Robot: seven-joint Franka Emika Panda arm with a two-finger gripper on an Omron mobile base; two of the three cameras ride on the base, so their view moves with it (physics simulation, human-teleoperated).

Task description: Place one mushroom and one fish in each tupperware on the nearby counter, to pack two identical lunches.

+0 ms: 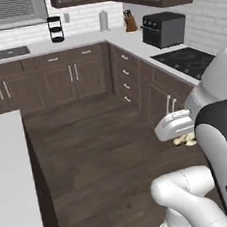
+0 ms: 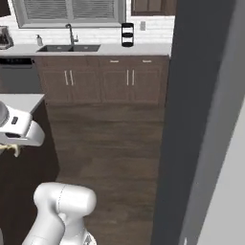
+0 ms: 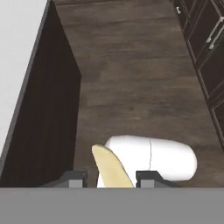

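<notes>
Gripper (image 3: 109, 179) is clamped on a tan-yellow mushroom (image 3: 111, 168), which pokes up between the two dark tips in the hand view. It hangs up in the air over the dark wood floor (image 3: 131, 74), just beside the off-white table (image 3: 19, 65) edge with its dark side panel. Farther back in the left base view there's a black cooktop (image 1: 184, 61), a black toaster oven (image 1: 164, 28) and the sink (image 1: 5, 53) along the far table.

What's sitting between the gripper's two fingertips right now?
A tan-yellow mushroom sits between the fingertips in the hand view, the gripper shut on it, above dark wood floor.
</notes>
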